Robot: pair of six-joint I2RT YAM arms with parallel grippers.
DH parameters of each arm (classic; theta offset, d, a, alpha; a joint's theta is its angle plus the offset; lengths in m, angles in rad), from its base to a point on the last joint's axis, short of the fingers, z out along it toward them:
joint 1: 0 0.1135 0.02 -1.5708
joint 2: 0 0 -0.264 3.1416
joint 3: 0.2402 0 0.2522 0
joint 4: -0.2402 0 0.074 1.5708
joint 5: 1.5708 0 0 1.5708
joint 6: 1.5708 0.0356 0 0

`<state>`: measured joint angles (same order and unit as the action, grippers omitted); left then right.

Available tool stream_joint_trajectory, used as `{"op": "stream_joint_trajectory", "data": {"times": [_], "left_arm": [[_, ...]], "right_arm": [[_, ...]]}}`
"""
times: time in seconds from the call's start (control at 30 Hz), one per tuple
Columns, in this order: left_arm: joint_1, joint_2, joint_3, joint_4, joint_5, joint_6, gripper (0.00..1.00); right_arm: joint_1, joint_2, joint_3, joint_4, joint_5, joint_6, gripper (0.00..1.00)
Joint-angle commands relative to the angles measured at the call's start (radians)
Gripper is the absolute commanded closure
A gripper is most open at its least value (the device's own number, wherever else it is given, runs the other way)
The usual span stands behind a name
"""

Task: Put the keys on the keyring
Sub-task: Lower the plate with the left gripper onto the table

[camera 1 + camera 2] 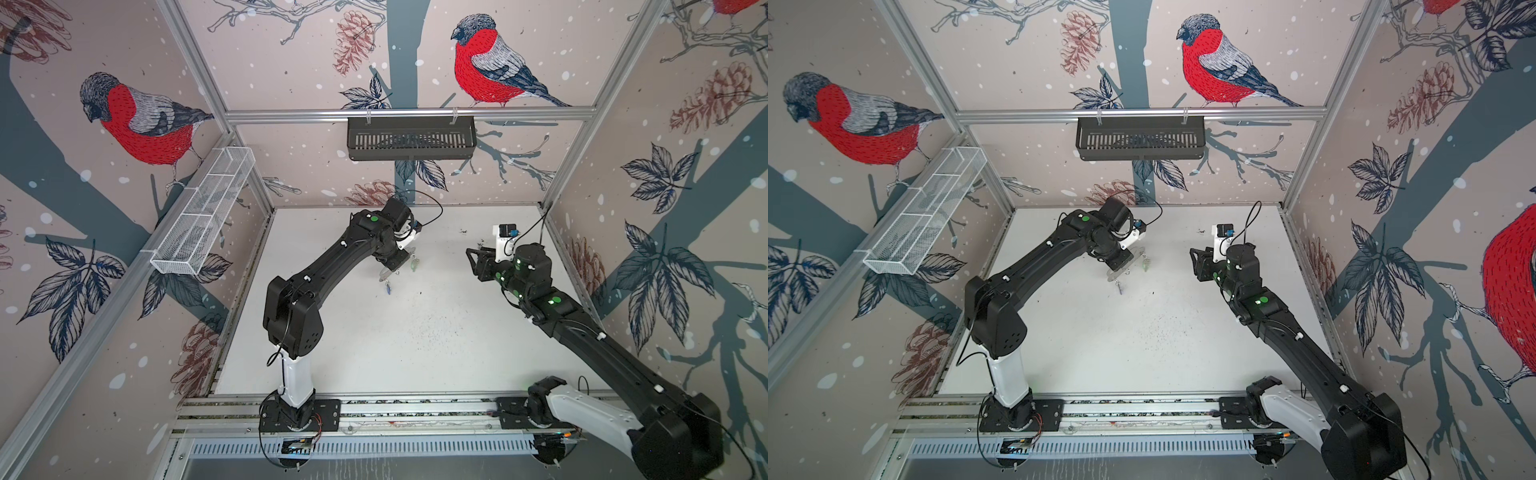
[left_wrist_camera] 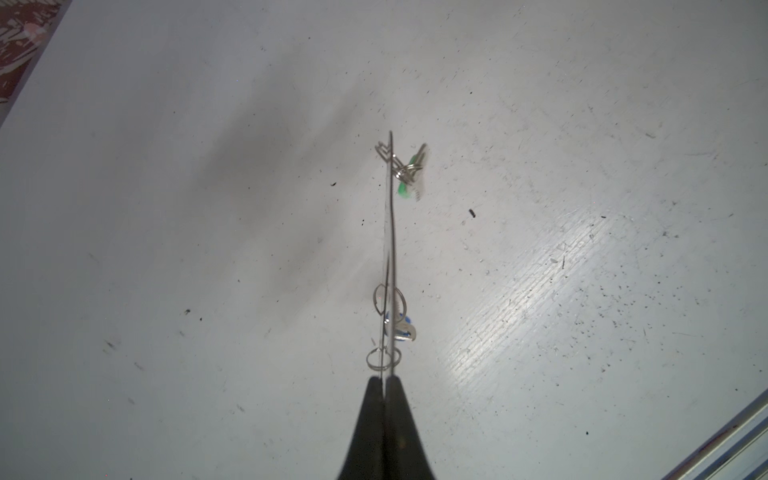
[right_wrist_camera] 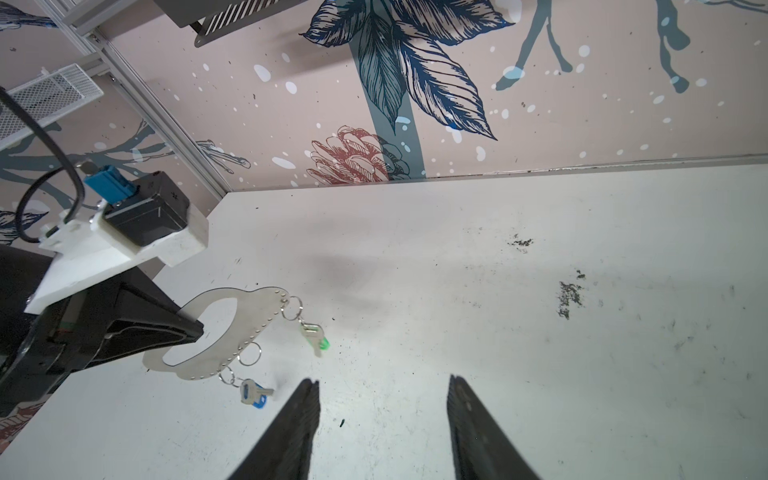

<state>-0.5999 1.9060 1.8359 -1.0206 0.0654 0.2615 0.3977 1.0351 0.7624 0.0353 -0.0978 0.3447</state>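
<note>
Here the keyring, a thin metal plate, is shown lifted clear of the worktop, just below the centre of both top views. It is pinched at its curved rim by the left gripper, whose jaws are pressed together on the sheet. The right gripper is placed well apart from it, right of centre in both top views, with jaws spread and nothing between them.

Both keys are seen hanging from small rings along the holed straight edge. The green-tagged key is near one end and the blue-tagged key near the other, with an empty ring between them.

The keyring is judged light, stiff and smooth, so a firm pinch on the rim opposite the holes is advised. The keys hang loose, are likely to swing, and are best taken by the flat tag.

In the right wrist view the broad face, the oval opening and the row of holes are revealed. In the left wrist view the keyring is presented edge-on as a thin, faintly bowed line, and its face is not shown. In the top views the rings are too small to be told apart.
</note>
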Motion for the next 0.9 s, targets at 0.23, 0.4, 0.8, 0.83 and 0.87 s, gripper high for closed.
{"op": "stream_joint_trajectory", "data": {"times": [0.23, 0.4, 0.8, 0.83, 0.87], "left_arm": [[0.079, 0.186, 0.104, -0.013, 0.327, 0.028, 1.0], [0.129, 0.237, 0.1, -0.019, 0.344, 0.051, 1.0], [0.285, 0.3, 0.065, 0.011, 0.395, 0.097, 1.0], [0.293, 0.308, 0.063, 0.014, 0.401, 0.101, 1.0], [0.305, 0.317, 0.063, 0.018, 0.411, 0.105, 1.0]], "right_arm": [[-0.009, 0.001, 0.005, 0.002, -0.015, 0.023, 0.48], [-0.01, -0.001, 0.003, -0.01, -0.014, 0.028, 0.48], [-0.013, 0.0, 0.002, -0.023, -0.008, 0.028, 0.48], [-0.014, 0.0, 0.003, -0.023, -0.007, 0.027, 0.48], [-0.012, 0.002, 0.004, -0.024, -0.008, 0.028, 0.48]]}}
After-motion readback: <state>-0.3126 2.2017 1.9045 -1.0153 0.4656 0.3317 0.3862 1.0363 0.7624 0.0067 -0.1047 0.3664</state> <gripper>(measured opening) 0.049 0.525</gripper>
